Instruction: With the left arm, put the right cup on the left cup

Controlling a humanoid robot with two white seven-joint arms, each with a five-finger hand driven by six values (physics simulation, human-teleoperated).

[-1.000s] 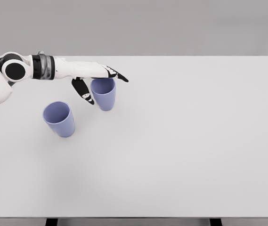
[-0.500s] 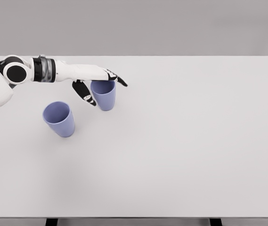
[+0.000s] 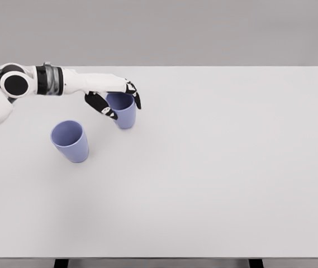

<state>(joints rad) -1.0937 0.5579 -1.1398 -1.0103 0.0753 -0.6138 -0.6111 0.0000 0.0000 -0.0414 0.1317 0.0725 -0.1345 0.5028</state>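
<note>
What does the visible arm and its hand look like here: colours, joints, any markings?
The left arm has smooth white shells, a round black disc joint near the elbow and a dark grey and black banded wrist ring. The left hand has a white back with black fingers bearing small white patches. No cables show.

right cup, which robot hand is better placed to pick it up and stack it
Left. The left robot hand is already at the right cup, fingers curling around its rim, with the left cup close by. No right arm is in view.

Left arm (image 3: 63, 84) reaches in from left edge, wrist level; left hand (image 3: 111, 96) fingers (image 3: 135, 96) curled downward.
</note>
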